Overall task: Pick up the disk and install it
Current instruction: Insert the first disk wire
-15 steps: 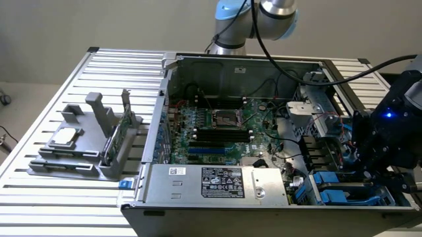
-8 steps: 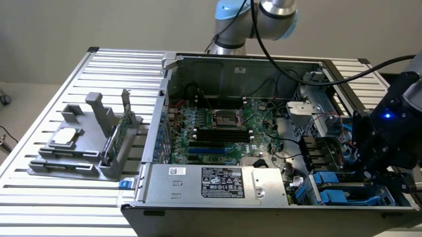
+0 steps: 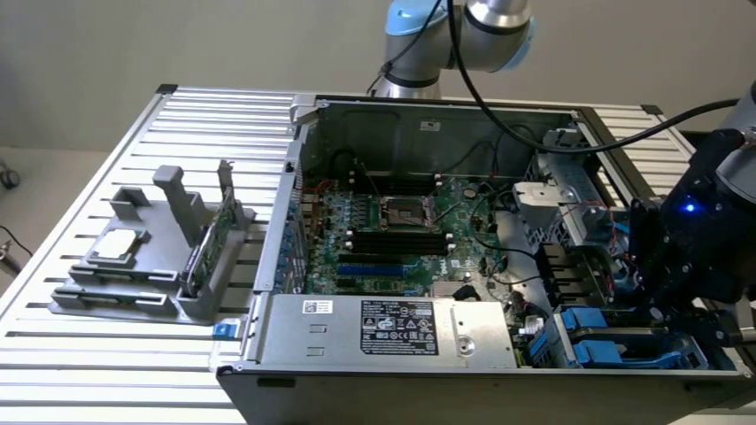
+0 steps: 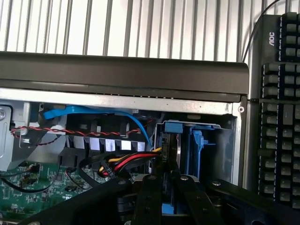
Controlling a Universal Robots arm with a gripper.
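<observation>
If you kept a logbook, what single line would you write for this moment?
hand: over drive bay, closed on disk | disk: upright, partly in blue bay | computer case: open on table

"AOC" on the keyboard (image 4: 280,117) (its top corner)

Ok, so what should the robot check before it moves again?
1. Fingers closed on the disk: ok, one on each side of it.
2. Disk lined up with the blue drive bay: ok, it stands on edge in the bay's opening.
3. Red and yellow cables clear of the disk: cannot tell, they run right up to it.
4. Disk pushed fully home: cannot tell.
5. Keyboard out of the way: ok, outside the case.
</observation>
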